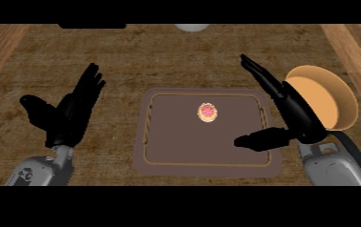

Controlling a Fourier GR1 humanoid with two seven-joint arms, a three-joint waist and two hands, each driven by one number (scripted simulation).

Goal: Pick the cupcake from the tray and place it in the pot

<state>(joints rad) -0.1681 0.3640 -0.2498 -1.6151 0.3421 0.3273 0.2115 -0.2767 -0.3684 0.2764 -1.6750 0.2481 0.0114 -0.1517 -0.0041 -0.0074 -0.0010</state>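
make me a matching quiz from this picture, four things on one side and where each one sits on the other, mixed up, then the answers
Things:
1. cupcake
2. pot
3. left hand
4. tray

Places:
a. far right of the counter, partly behind the right hand
b. middle of the counter, between the two hands
c. open, fingers up, left of the tray
d. on the tray, in its farther half

Pairs: 1-d, 2-a, 3-c, 4-b
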